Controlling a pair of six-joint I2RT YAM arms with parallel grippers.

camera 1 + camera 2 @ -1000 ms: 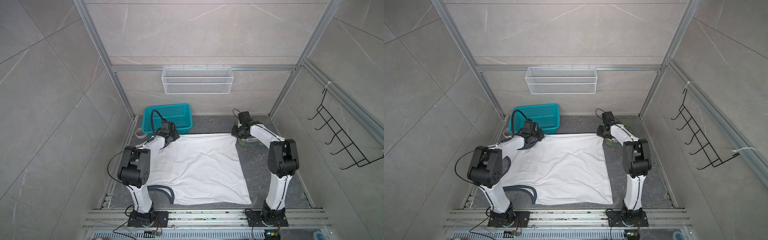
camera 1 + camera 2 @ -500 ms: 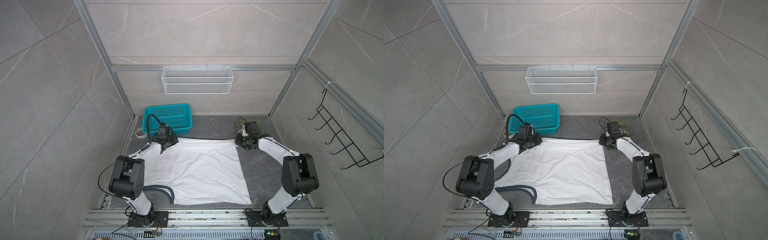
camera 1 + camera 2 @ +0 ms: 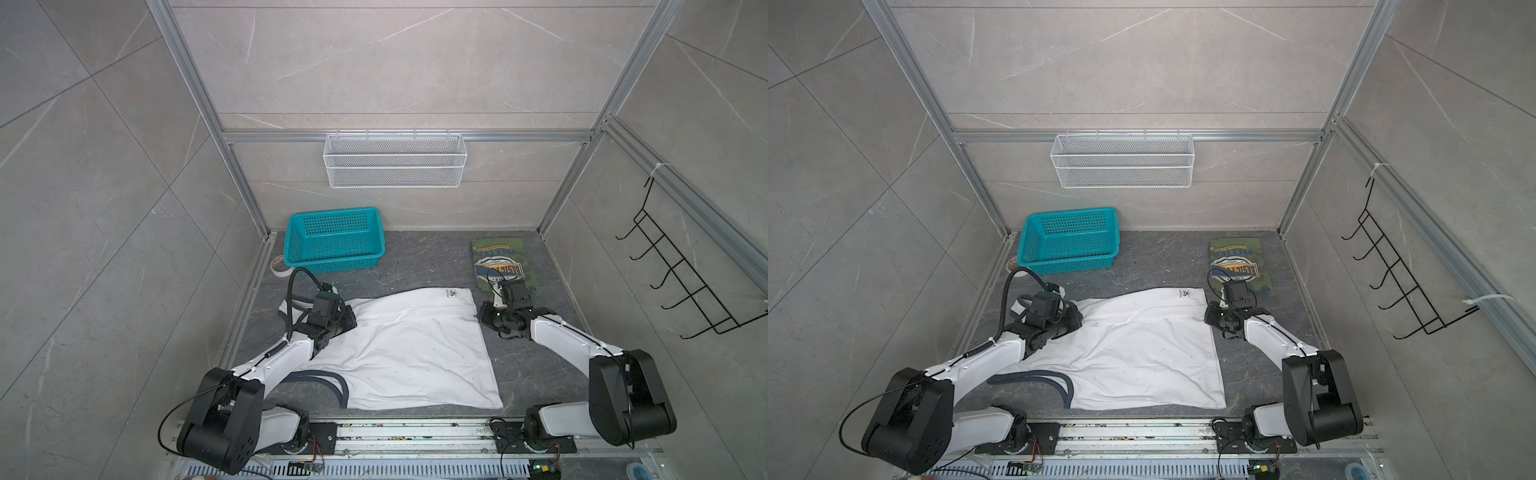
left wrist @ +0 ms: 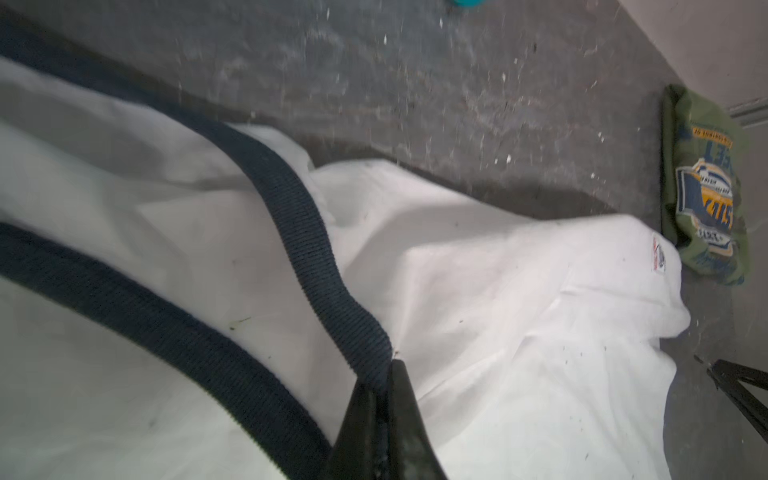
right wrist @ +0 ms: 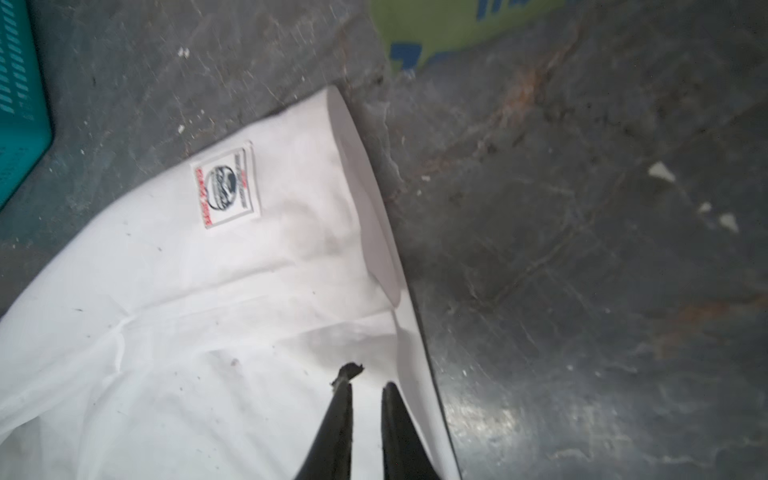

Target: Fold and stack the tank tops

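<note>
Right gripper (image 5: 368, 385) has opened and backed off: jaws slightly apart over right edge of white tank top (image 3: 415, 353). Left gripper (image 4: 384, 376) stays clamped on its navy trim (image 4: 299, 216). Folded olive tank top (image 3: 498, 266) now uncovered, just beyond its far-right corner. Teal basket (image 3: 332, 262) beyond its far-left corner, only mesh floor showing.

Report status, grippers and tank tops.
Left gripper shut on navy trim of white tank top. Right gripper slightly open over its edge. Olive tank top folded, back right. Nothing in the way.
</note>
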